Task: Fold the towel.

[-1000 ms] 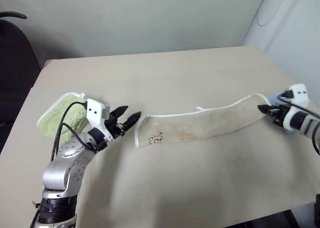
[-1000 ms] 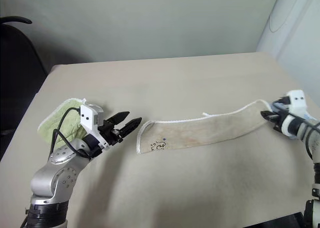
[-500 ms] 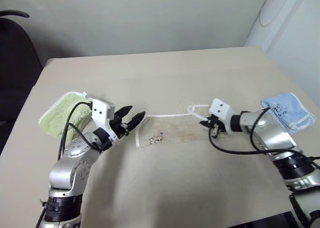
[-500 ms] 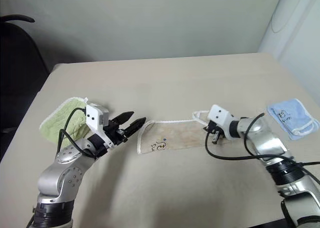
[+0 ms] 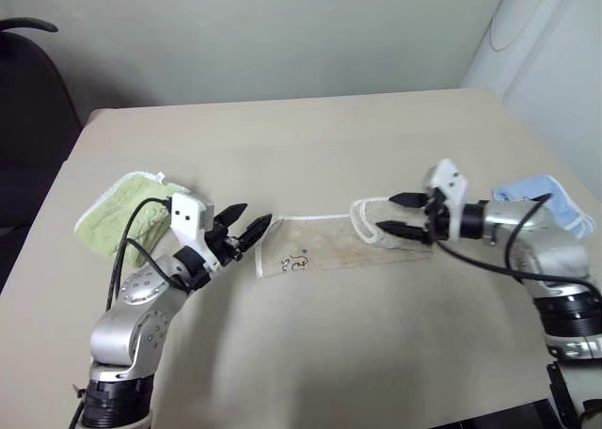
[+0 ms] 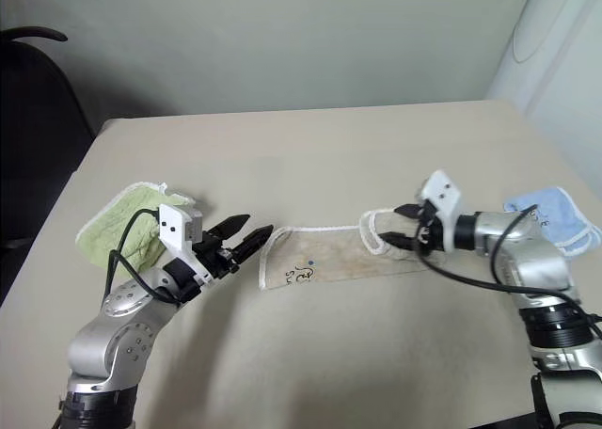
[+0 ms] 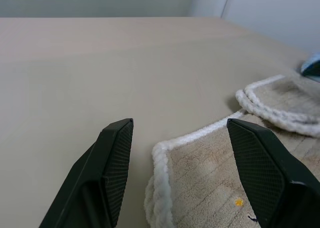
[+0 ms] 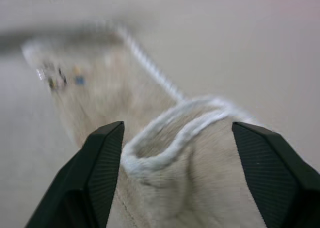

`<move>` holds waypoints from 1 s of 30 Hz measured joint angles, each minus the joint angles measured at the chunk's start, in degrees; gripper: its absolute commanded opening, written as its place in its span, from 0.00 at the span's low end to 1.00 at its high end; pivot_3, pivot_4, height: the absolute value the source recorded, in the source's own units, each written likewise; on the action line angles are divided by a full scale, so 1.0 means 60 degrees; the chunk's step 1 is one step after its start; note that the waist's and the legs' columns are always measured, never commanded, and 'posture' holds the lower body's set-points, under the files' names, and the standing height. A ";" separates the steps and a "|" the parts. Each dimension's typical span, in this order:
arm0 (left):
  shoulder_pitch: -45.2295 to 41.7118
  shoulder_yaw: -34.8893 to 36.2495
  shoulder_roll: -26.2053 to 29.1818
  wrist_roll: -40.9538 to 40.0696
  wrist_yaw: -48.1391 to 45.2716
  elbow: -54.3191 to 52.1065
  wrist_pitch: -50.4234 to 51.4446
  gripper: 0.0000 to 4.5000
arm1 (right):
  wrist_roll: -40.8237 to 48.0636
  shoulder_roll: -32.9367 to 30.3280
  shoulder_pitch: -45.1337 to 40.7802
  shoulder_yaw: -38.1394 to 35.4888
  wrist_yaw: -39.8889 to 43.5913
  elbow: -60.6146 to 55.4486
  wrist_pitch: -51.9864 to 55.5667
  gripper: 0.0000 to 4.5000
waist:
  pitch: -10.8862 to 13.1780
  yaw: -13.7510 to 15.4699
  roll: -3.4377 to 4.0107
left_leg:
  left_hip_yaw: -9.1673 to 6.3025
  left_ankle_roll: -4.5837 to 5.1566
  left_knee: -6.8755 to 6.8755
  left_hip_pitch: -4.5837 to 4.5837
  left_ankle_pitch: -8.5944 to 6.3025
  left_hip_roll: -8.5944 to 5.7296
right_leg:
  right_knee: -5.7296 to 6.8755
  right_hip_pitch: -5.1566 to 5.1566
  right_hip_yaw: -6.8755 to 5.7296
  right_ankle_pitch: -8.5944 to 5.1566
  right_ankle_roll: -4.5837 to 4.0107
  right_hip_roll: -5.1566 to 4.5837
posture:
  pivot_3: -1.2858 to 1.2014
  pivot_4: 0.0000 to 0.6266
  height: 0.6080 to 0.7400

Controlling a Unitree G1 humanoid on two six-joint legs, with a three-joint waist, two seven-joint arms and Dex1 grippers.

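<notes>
Table [image 5: 310, 354], towel [image 5: 329, 248] edge doubled back

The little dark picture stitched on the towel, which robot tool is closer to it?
Left. The left tool hovers just beside the towel end carrying the mark; the right tool is open at the opposite, folded-over end.

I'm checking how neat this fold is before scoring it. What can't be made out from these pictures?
- Towel: the layer beneath the folded-over end is covered by that end, so edge alignment is unclear in the eye views.
- Embroidered mark: too small to read in the eye views, blurred in the right wrist view.
- Light blue cloth: partly hidden behind the right arm.
- Green cloth: its near side is behind the left gripper.
</notes>
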 measured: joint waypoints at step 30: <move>0.3322 0.1518 0.0207 -0.8518 0.4099 -0.1904 0.3950 0.99 | -0.1740 0.2280 -0.0997 0.0268 -0.0866 0.5414 -0.3627 0.00 | 0.0001 -0.0015 -0.0013 | -0.0004 -0.0023 -0.0024 0.0077 -0.0020 0.0018 | 0.0019 0.0043 -0.0020 -0.0019 -0.0068 0.0009 | 0.52 0.24 1.00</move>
